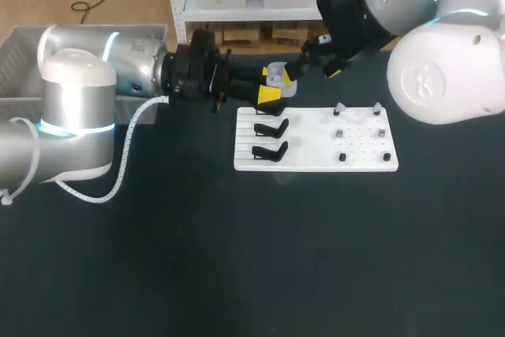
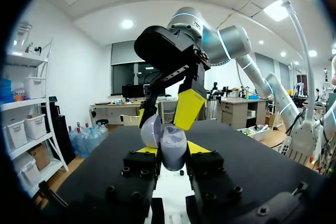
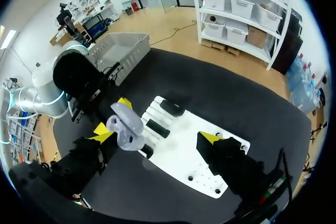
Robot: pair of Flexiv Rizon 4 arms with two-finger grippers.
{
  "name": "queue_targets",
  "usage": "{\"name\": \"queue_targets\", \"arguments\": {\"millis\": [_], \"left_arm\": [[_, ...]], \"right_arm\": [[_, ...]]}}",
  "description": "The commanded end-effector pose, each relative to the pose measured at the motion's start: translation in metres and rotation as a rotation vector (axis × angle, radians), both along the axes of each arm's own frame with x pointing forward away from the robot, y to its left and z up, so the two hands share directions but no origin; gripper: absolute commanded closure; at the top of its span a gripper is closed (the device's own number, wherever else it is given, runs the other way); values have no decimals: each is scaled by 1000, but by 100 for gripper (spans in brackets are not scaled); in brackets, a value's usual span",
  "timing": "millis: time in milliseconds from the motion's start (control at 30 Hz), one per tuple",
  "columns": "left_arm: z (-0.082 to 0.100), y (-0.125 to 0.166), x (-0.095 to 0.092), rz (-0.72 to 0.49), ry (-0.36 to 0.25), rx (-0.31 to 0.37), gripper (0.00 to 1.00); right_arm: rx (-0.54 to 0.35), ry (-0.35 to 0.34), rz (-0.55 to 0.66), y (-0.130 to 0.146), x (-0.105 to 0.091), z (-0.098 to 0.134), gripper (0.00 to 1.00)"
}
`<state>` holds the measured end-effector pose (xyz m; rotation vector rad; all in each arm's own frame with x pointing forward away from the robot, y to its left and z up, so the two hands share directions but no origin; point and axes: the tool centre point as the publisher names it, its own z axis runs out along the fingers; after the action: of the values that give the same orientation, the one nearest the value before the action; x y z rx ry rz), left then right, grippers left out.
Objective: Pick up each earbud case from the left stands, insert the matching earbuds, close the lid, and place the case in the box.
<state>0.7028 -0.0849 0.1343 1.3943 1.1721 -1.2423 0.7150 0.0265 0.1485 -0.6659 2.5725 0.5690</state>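
- Gripping the lavender earbud case (image 2: 173, 149) from two sides, the left tool (image 1: 270, 84) holds it in the air just past the far edge of the white board (image 1: 308, 161), near the stands' end. Its yellow tips press on the case's lower half, which leaves the top free.
- The lid (image 2: 150, 129) stands open, swung back to one side. Judging by this, the case is kept upright so that its cavity is open to the other arm.
- The right tool (image 3: 155, 135) hangs over the case with its fingers spread wide. One yellow tip is just beside the case and the other is well off over the dark table, past the board's far edge. I see no earbud between them, though a thing so small could be hidden.
- Small earbud pegs (image 1: 339, 133) sit in pairs on the board's right half, on the right arm's side. That suits a split of work in which the left arm holds and the right arm fetches and inserts.
- Three dark stands (image 1: 271, 128) sit on the board's left rows; I cannot tell whether they carry cases.
- The grey box (image 1: 16, 45) lies at the far left of the tabletop (image 1: 237, 258), behind the left arm. It looks like an easy swing for that arm once the lid is shut.
- My judgement is that the insertion step is in hand, with closing the lid and boxing the case not yet done.
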Motion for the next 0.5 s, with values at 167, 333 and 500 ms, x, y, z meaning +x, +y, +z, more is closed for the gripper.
{"name": "queue_targets", "arguments": {"millis": [167,333,500], "left_arm": [[0,0,1,-1,0,0,100],[0,0,1,-1,0,0,100],[0,0,1,-1,0,0,100]], "right_arm": [[-5,-81,-12,-7,-4,21,0],[-175,-224,3,-25,-15,40,0],[-290,-232,-49,-59,-19,38,0]]}}
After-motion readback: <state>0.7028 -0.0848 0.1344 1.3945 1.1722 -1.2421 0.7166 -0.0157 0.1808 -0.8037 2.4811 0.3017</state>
